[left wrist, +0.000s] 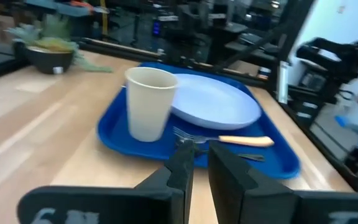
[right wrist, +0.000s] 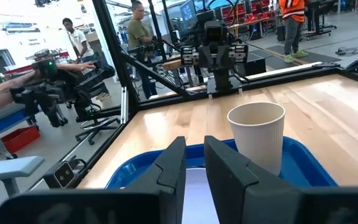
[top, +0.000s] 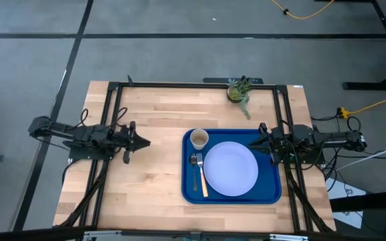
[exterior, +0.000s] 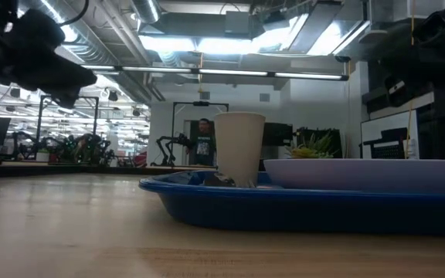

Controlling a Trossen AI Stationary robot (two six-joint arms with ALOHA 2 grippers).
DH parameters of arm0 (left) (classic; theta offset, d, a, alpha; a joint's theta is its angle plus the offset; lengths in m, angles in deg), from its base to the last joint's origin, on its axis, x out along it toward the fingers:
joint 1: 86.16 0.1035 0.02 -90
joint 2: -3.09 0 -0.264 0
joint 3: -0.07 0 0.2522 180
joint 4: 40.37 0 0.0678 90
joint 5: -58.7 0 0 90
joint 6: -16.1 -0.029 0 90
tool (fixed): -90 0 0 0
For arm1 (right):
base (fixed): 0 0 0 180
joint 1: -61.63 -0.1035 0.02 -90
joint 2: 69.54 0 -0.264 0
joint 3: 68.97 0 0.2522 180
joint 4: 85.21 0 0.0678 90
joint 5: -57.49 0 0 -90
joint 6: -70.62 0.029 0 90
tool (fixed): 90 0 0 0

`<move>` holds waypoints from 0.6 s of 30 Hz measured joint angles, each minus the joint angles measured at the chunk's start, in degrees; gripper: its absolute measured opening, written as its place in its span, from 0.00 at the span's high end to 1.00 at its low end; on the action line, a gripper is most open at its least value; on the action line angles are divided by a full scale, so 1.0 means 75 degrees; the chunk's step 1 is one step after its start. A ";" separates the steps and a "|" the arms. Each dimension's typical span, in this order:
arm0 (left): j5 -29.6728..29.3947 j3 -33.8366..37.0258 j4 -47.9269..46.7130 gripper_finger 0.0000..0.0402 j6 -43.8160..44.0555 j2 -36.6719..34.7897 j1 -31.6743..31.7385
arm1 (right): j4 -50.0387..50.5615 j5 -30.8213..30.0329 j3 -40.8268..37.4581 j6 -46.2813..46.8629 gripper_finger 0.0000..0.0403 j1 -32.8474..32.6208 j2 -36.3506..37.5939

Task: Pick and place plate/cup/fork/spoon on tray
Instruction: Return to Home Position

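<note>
Sitting on the deep-blue rounded-corner tray (top: 273,194): round flat lavender-white plate (top: 230,169), tan cup (top: 199,138), wooden-handled fork (top: 200,174) beside plate. Left pincer (top: 143,142) over bare wood surface (top: 146,181), right pincer (top: 259,140) at tray edge, both pressed nearly together, holding nothing.

The tray (top: 232,194) sat on the right half of the table (top: 153,127). In it the plate (top: 231,169) lay toward the right, the cup (top: 199,138) stood upright in the far left corner, and the fork (top: 200,175) lay just left of the plate, in front of the cup. A potted plant (top: 237,90) stood at the table's far edge, behind the tray and well apart from it.
</note>
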 joint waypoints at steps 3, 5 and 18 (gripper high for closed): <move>0.0014 0.0000 -0.0001 0.90 -0.0001 -0.0095 0.0448 | 0.0000 0.0006 0.0000 -0.0249 0.84 0.0000 0.0000; 0.0008 0.0000 0.0000 0.90 0.0001 -0.0246 0.0706 | -0.0006 0.0063 0.0000 -0.0426 0.84 0.0000 0.0000; -0.0061 0.0000 0.0006 0.90 0.0001 -0.0764 0.1017 | -0.0038 0.0255 0.0000 -0.0969 0.84 0.0003 0.0000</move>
